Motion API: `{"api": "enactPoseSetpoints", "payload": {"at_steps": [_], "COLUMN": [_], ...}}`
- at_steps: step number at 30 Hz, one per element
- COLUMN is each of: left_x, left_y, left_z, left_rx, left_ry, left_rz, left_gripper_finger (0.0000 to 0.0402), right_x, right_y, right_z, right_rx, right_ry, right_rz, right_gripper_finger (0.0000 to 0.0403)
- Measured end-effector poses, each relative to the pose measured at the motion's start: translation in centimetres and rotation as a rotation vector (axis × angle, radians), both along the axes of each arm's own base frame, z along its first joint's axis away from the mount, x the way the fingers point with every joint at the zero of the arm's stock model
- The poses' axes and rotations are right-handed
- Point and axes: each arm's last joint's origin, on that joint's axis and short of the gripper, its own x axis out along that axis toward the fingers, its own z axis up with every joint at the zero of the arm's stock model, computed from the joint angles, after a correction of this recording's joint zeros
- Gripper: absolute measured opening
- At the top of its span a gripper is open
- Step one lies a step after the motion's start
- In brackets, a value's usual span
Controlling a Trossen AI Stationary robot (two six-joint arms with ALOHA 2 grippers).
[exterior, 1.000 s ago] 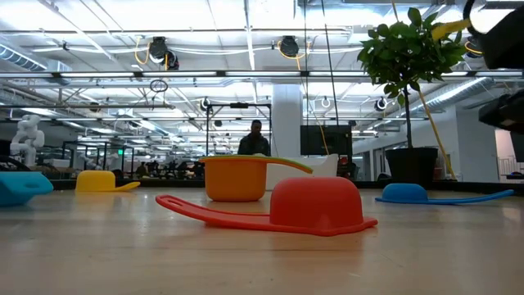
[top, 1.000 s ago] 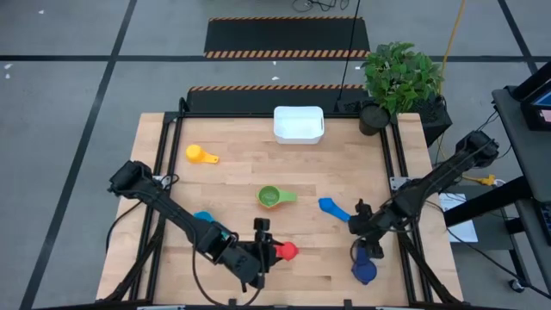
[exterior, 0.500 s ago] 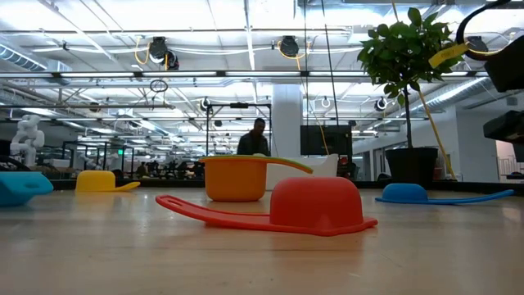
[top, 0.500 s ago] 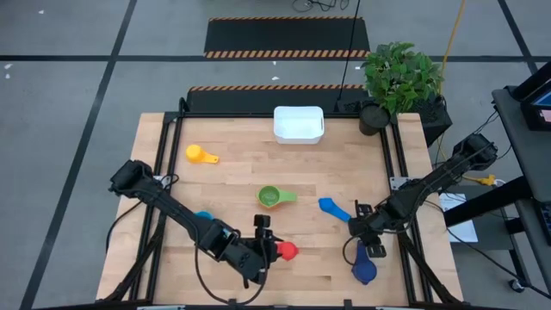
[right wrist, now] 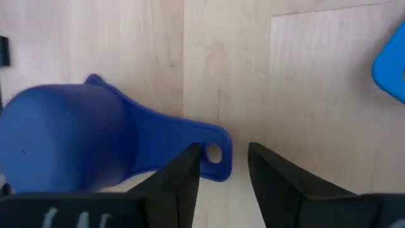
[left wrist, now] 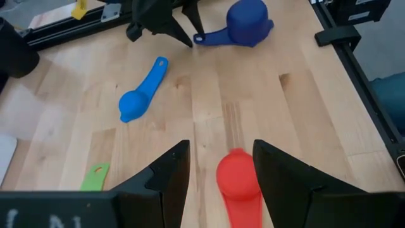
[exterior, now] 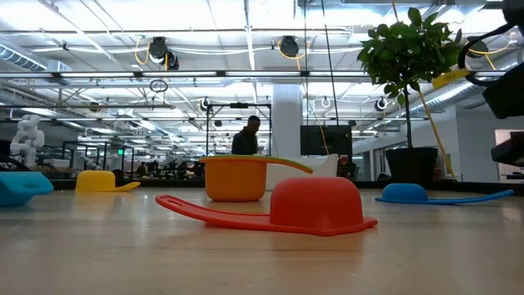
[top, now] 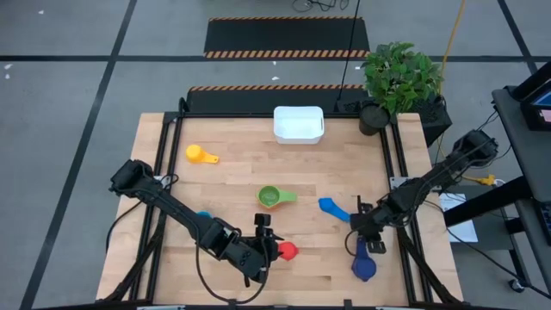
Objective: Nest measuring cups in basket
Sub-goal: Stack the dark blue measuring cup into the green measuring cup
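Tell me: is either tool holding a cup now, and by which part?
Nothing is held. The right tool stands open around the tip of the dark blue cup's handle, not clamped. The left tool is open over the red cup.

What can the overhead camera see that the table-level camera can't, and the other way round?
Only the high view shows both arms whole: the left gripper over the red cup's handle, the right gripper by the dark blue cup, plus the green cup and the white basket lying apart.

Only the low view shows the room behind, with a person standing there, and an orange cup upright.

Both show the red cup lying upside down, the yellow cup, the light blue cup and the plant.
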Motion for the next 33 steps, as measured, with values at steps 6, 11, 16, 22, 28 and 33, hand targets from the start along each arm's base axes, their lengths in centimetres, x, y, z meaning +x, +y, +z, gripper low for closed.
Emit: {"api": "enactPoseSetpoints", "payload": {"at_steps": [6,11,16,22,28,33], "left_x": [0.0,0.0,0.0,0.0,0.1,0.1], "left_y": [0.0,0.0,0.0,0.1,0.1,0.3], "left_z": [0.0,0.0,0.0,0.0,0.0,0.0], "left_rx": [0.001,0.005,0.005,0.012,0.026,0.034], "left_ry": [0.000,0.000,0.000,0.001,0.000,-0.005], "left_rz": [0.000,-0.004,-0.004,-0.007,-0.014,-0.002], "left_gripper_finger": [0.0175,0.0175,0.0175,0.0175,0.0175,0.0175], "right_x": [0.0,0.0,0.0,0.5,1.4,1.9], "right_y": [0.1,0.2,0.5,0.7,1.1,1.2], "right_z": [0.0,0.0,0.2,0.6,2.6,5.3], "right_rx": [0.034,0.065,0.143,0.131,0.114,0.096], "right_ry": [0.002,0.016,0.033,-0.042,-0.182,-0.354], "right_rz": [0.002,0.019,0.074,0.090,0.110,0.139], "right_gripper_finger": [0.0106,0.0061,0.0008,0.0003,0.0001,0.0000]}}
